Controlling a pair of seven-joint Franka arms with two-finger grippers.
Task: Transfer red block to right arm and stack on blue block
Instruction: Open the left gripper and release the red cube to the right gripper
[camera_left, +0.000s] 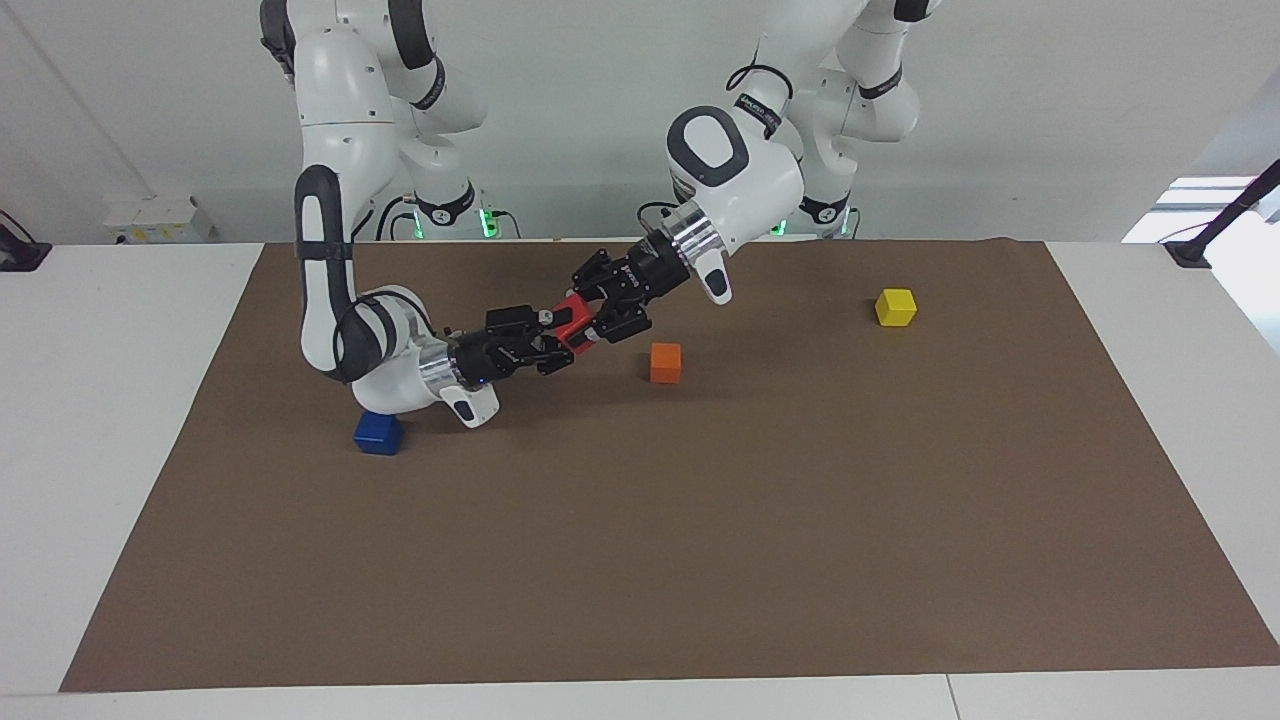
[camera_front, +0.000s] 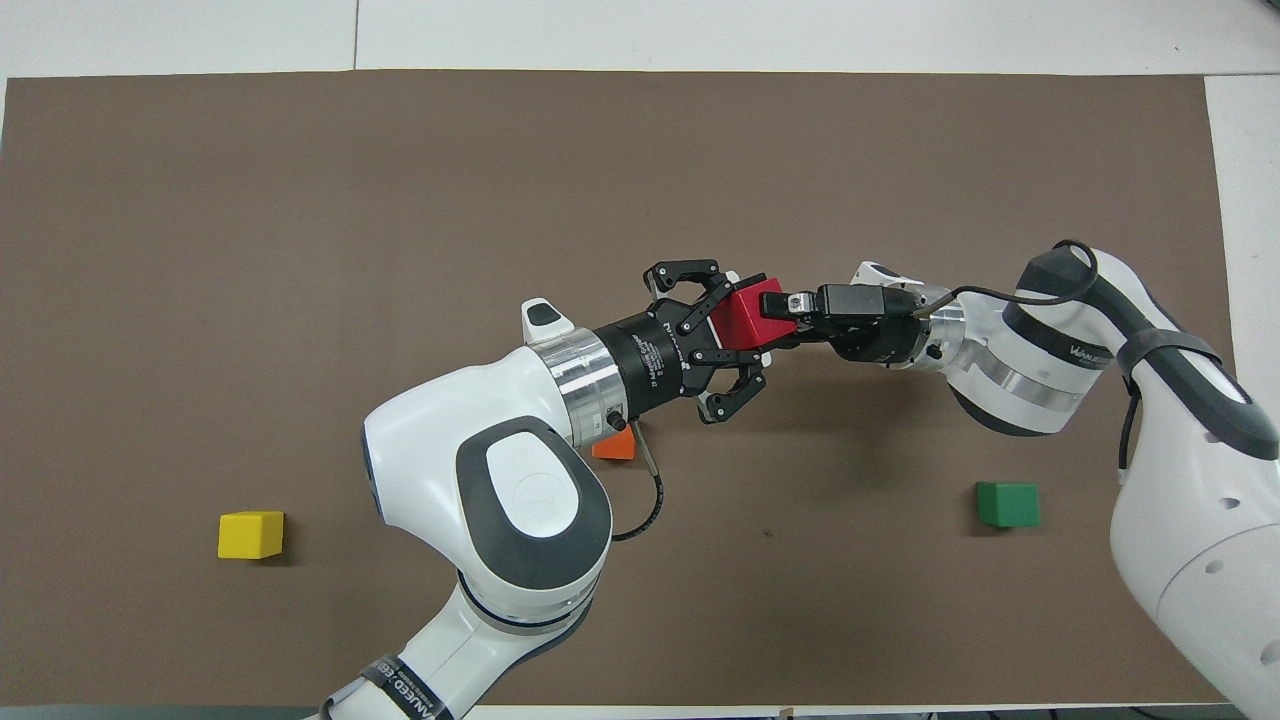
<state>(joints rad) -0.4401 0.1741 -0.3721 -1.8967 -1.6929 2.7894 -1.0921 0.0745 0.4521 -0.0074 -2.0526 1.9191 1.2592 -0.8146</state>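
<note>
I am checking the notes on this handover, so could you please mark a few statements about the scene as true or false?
1. Both end effectors grip the red block in the air. True: the left end effector and the right end effector are each shut on it.
2. The red block rests on the blue block. False: the blue block lies bare on the brown mat, under the right arm's wrist.
3. The orange block lies on the mat. True.
4. The yellow block is stacked on the green block. False: each lies alone on the mat, at different ends of the table.
5. The left arm waits away from the mat. False: it holds the red block.
</note>
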